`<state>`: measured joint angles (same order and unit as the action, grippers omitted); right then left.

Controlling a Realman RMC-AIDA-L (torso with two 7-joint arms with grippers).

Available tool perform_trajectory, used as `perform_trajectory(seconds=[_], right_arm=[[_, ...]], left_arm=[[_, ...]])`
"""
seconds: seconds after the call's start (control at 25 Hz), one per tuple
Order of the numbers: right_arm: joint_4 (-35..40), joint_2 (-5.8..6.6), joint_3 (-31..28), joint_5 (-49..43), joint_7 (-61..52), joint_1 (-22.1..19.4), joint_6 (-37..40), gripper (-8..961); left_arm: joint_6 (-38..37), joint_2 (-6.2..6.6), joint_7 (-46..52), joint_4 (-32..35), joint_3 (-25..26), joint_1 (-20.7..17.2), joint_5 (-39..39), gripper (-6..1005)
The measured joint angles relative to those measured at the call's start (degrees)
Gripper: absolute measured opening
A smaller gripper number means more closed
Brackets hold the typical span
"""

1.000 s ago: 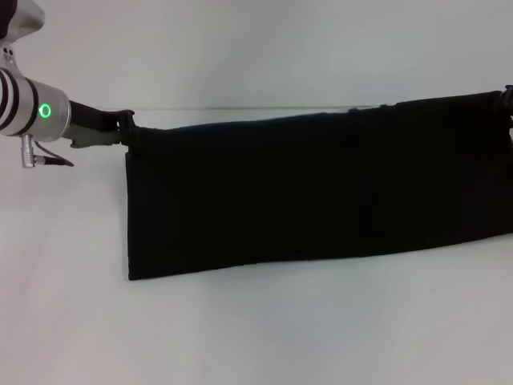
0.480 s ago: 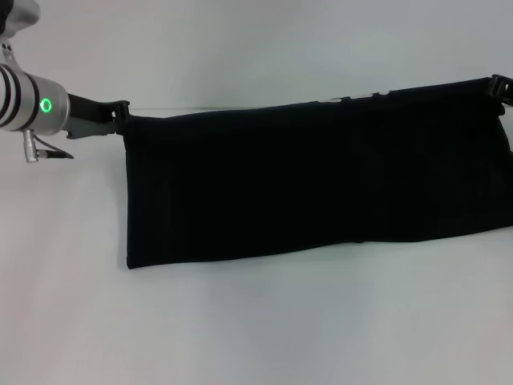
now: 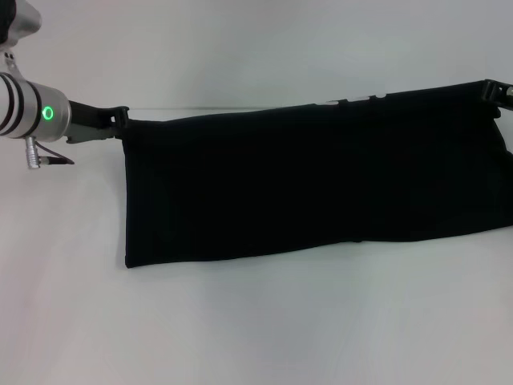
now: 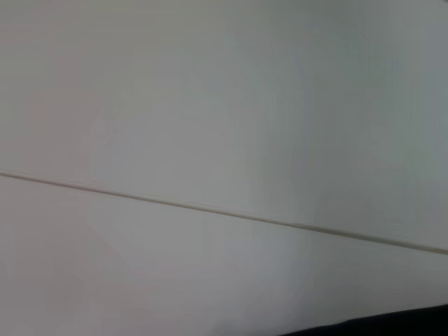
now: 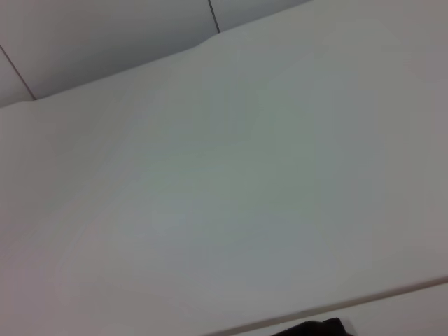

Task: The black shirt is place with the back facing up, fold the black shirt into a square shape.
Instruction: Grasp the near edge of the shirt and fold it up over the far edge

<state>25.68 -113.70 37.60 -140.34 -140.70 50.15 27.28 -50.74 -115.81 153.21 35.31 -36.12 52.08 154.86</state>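
Observation:
The black shirt (image 3: pixel 313 180) hangs as a wide folded band above the white table, stretched between my two grippers in the head view. My left gripper (image 3: pixel 122 119) is shut on its upper left corner. My right gripper (image 3: pixel 495 90) is shut on its upper right corner at the frame's right edge. White letters (image 3: pixel 353 100) peek along the top edge. The lower edge hangs near the table. A dark sliver of the shirt shows in the left wrist view (image 4: pixel 378 325) and in the right wrist view (image 5: pixel 315 327).
The white table (image 3: pixel 256 329) spreads below and in front of the shirt. The table top goes on behind, with a seam (image 3: pixel 200 110) across it. The wrist views show mostly white surface.
Both grippers have shifted the shirt's top edge a little. White letters now show along the top edge. The lower edge has risen at the right.

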Motion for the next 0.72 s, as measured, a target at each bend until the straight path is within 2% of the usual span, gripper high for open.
perform_trajectory(seconds=[0.24, 0.4, 0.48, 0.64, 0.72], right_arm=[[-1.31, 0.88, 0.76, -0.18, 0.12, 0.36, -0.49, 96], [-1.42, 1.77, 1.74, -0.20, -0.17, 0.81, -0.70, 97], [-1.42, 2.52, 1.78, -0.20, -0.26, 0.93, -0.19, 291], [-0.99, 4.84, 1.60, -0.15, -0.54, 1.11, 3.61, 452], [-0.09, 5.75, 1.22, 0.00, -0.70, 0.88, 6.71, 532]], left_arm=[[1.72, -0.74, -1.20, -0.53, 0.00, 0.55, -0.09, 101], [3.99, -0.61, -1.62, -2.50, -0.06, 1.93, 0.05, 134], [4.06, -0.54, -1.58, -2.71, -0.07, 2.21, 0.18, 150], [1.79, -0.38, -1.20, -0.51, 0.21, 1.96, -0.20, 183], [-0.32, -0.19, -1.15, 0.74, 0.55, 1.70, -0.27, 258]])
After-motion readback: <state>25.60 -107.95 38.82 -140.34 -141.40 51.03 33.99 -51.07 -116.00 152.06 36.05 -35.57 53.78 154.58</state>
